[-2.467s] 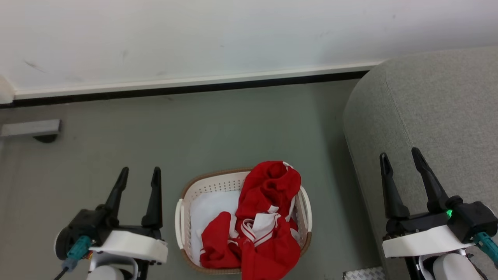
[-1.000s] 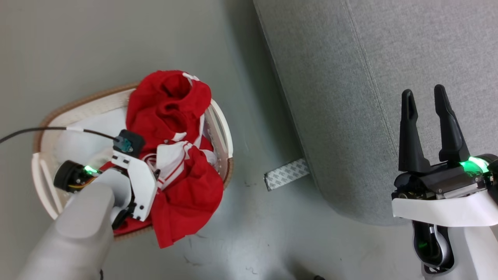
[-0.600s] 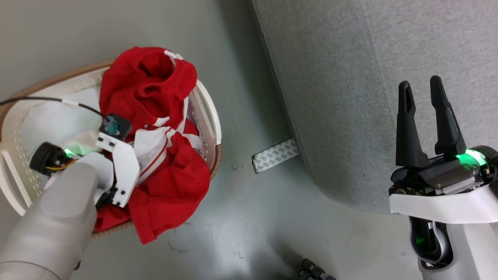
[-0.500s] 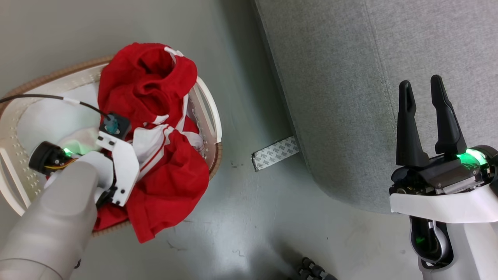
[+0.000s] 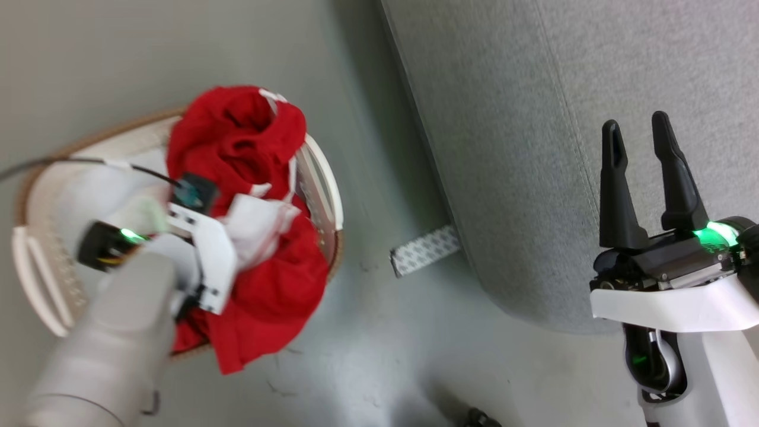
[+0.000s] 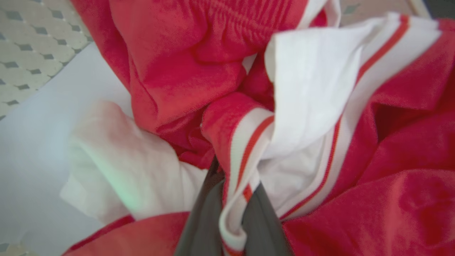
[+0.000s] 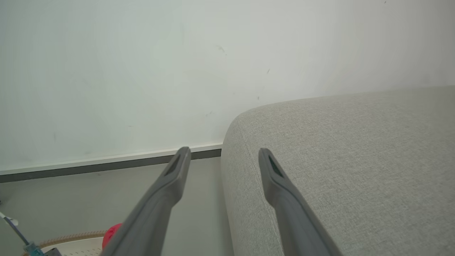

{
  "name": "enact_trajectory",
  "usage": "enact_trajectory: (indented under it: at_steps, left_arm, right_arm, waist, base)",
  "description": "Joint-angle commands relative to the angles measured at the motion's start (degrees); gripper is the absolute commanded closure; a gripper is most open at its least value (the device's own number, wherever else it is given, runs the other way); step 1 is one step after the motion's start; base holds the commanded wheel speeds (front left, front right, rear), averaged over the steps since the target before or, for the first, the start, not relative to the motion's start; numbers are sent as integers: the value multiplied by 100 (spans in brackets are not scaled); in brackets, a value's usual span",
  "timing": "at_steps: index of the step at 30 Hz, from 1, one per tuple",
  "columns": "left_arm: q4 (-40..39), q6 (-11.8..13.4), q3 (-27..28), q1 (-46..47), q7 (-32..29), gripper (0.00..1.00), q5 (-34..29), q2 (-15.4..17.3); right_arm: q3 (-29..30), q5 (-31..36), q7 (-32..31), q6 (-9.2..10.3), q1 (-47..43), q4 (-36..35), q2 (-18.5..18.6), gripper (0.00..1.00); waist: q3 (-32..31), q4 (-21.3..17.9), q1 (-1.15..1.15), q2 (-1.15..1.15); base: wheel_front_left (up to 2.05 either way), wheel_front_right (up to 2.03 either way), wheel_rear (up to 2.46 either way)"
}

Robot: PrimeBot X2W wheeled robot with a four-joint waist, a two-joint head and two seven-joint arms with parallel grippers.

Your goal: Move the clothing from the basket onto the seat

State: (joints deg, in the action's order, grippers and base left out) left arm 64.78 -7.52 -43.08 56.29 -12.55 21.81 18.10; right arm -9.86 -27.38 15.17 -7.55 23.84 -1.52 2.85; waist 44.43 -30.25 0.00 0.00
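- Left tool (image 6: 234, 192): fingers pressed together, pinching a fold of white-and-red striped trim (image 6: 249, 142).
- Just around the tips: clothing (image 6: 170, 60) bunched tight. Red folds lie beyond the tips and on one side, with a white crumple and the pale liner (image 6: 32, 149) on the other.
- Under the tool: basket (image 5: 325, 178). The clothing lies heaped in it, towards the side away from the liner, and one red flap hangs over the rim towards the floor (image 5: 367, 356).
- Handling, my judgement: soft, light and limp, so it will drape and trail from the pinch point. The trim is doubled and thicker, so it should give better purchase than a single red layer.
- Risk, my judgement: the folds look tangled, so one pinch may drag a second piece or the liner along. The hanging flap could snag the rim, and the basket looks light enough to shift.
- Right tool (image 5: 635, 124): fingers spread with nothing between them, well apart from the left tool.
- Seat (image 5: 522, 118): under the right tool and well to the left tool's right, across a strip of floor. All the clothing in view is at the basket.
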Motion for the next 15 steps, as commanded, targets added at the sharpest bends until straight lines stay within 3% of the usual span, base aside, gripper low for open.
enact_trajectory:
  at_steps: [1, 9, 15]
  left_arm:
    - [17, 9, -21, -149, 133, 100, 103, -93]
    - [-17, 9, -197, -633, 761, 100, 632, -665]
    - [-118, 9, -332, -972, 1211, 100, 1049, -898]
  right_arm:
    - [73, 123, -2, 12, 72, 66, 9, 0]
    - [367, 742, -2, 11, -173, 348, 12, 0]
    - [451, 1062, -3, 12, -373, 562, 14, 0]
  waist:
    - [-327, 194, 0, 0]
    - [-1560, 841, 0, 0]
    - [-2410, 1253, 0, 0]
  base:
    - [0, 0, 0]
    - [0, 0, 0]
    - [0, 0, 0]
